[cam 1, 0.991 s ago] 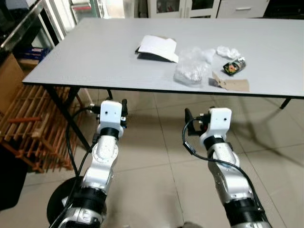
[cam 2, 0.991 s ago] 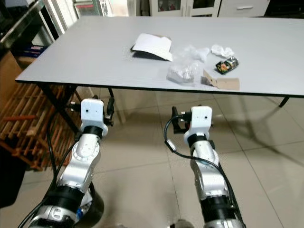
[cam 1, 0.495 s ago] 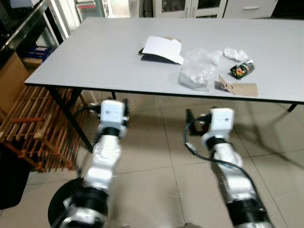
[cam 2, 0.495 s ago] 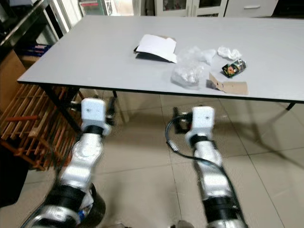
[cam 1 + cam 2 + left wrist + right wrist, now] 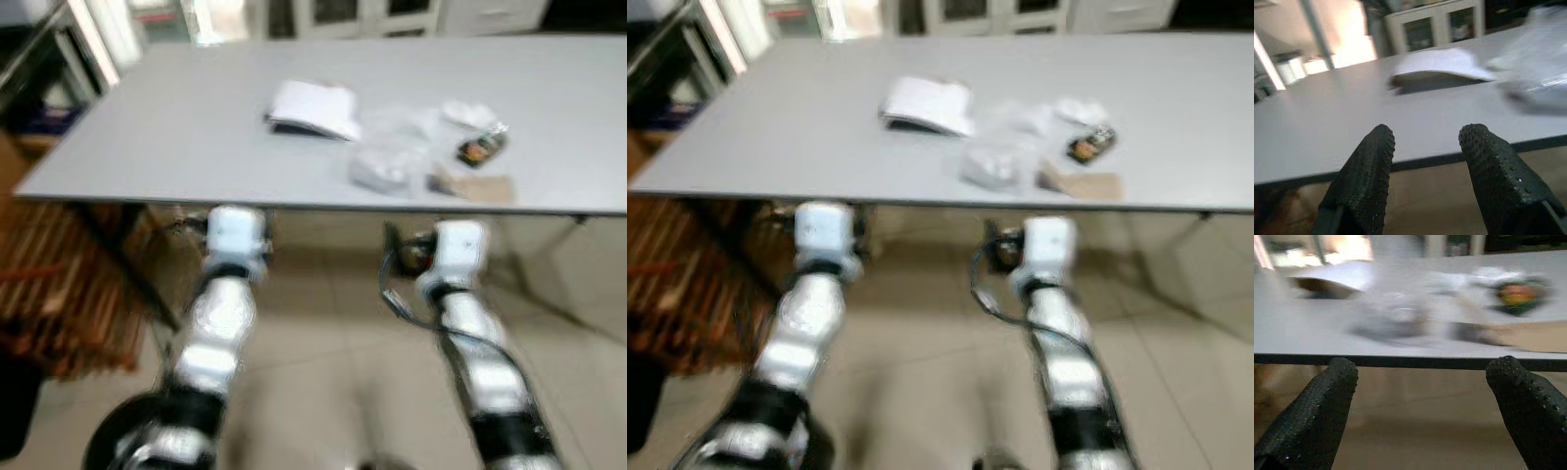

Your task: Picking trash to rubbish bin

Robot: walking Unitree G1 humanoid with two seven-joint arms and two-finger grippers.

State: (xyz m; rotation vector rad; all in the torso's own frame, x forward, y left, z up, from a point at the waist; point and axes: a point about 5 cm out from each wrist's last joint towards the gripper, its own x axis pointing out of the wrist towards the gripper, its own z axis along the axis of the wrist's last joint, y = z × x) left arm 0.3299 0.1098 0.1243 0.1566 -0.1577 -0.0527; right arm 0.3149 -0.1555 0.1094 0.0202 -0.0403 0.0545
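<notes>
**A:** What's in front of you?

**B:** A grey table (image 5: 176, 127), blurred in my head views. Everything I can place, I place by that table. The trash sits in a cluster toward its near edge: a white folded paper (image 5: 312, 106) furthest to my left, a crumpled clear plastic bag (image 5: 387, 162) close beside it and nearer the edge, a small white wad (image 5: 468, 115) beyond the bag, a dark snack wrapper (image 5: 480, 149) with an orange and green print next to the wad, and a flat brown cardboard scrap (image 5: 474, 187) nearest the edge.

**A:** And your arms?

**B:** Both are raised in front of the table's near edge, the grippers a little above the tabletop's height. My left gripper (image 5: 1426, 147) points at the edge with the white paper beyond it. Its two black fingers (image 5: 1369, 171) stand apart, nothing between them, touching nothing.

**A:** The right one?

**B:** My right gripper (image 5: 1425, 377) faces the table edge too, with the plastic bag, the wrapper and the cardboard lying on the top just past it. Jaws spread wide here, wider than on the left, and nothing in them. One finger (image 5: 1320, 406) shows at each side of the wrist view.

**A:** Anything under the table?

**B:** Beige floor tiles (image 5: 323, 372), and a wooden slatted rack (image 5: 59, 294) by the table's left end, too smeared to describe further.
</notes>
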